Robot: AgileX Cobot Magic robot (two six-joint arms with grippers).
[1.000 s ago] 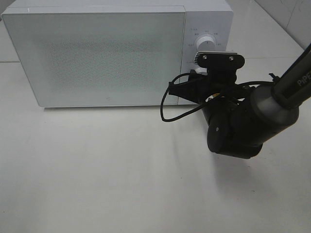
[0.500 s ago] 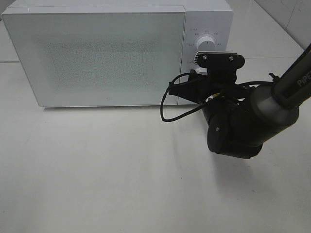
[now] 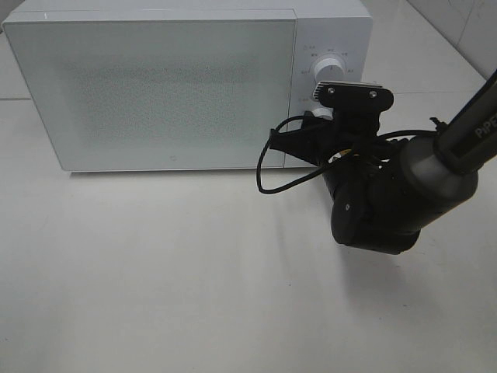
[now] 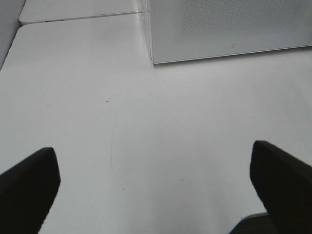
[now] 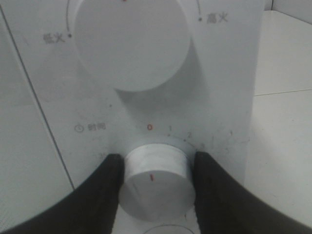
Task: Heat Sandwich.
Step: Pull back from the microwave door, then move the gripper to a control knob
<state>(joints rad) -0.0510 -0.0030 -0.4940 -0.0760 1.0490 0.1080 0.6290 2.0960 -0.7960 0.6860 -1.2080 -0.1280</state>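
The sandwich is out of view. The white microwave (image 3: 155,85) stands at the back with its door closed. My right gripper (image 5: 158,161) is shut on the lower timer knob (image 5: 156,187), one dark finger (image 5: 105,190) pressed against each side of it. The knob's red mark points up, toward the red 0 on the dial. The larger power knob (image 5: 131,44) sits just above it. In the high view my right arm (image 3: 380,202) reaches to the control panel (image 3: 330,74). My left gripper (image 4: 156,195) hangs open over bare table, nothing between its fingers.
The microwave's lower front corner (image 4: 153,61) shows in the left wrist view, well ahead of the left gripper. A black cable (image 3: 268,183) loops from the right wrist toward the microwave door. White table (image 3: 155,272) lies in front.
The right wrist has shifted very slightly at the timer knob. The left gripper and microwave door have not moved.
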